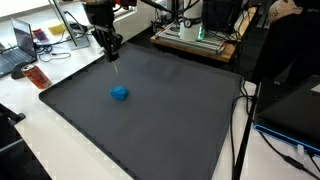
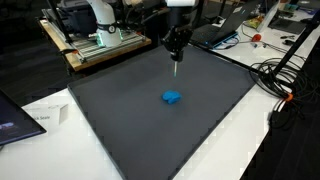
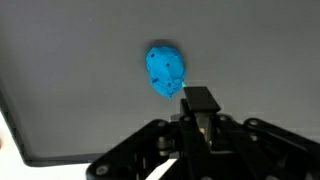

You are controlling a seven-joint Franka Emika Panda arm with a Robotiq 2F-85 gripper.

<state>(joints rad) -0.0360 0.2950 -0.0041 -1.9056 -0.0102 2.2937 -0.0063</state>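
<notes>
1. At the left of the white table (image 1: 60,140) stood an open laptop (image 1: 14,55). Just off the mat's left corner lay a reddish can (image 1: 38,76). Both sat outside the mat, and I judged they had been put aside there, apart from the work surface.
2. A dark grey mat (image 1: 150,130) covered most of the table, probably to give a plain, soft ground under whatever I handled.
3. My gripper (image 1: 114,52) hung above the mat near its middle, and it showed in both exterior views (image 2: 177,50). Its jaws were closed on a thin stick (image 1: 117,61) that pointed straight down. I judged it was held upright so that the tip could meet the mat squarely. The tip looked clear of the surface, though I could not be sure, nor could I tell what the stick was.
4. A small blue lump (image 1: 120,93) lay near the mat's middle, well apart from every edge and apart from the stick's tip (image 2: 172,97). In the wrist view the lump (image 3: 166,72) sat just beyond my fingertips, showing a few dark specks.
5. Beyond the mat's far edge stood a machine with a green glow (image 1: 195,30). Black cables (image 1: 240,120) trailed along the right edge.
6. Apart from print on a white card, I could read no brand, label or writing anywhere.
</notes>
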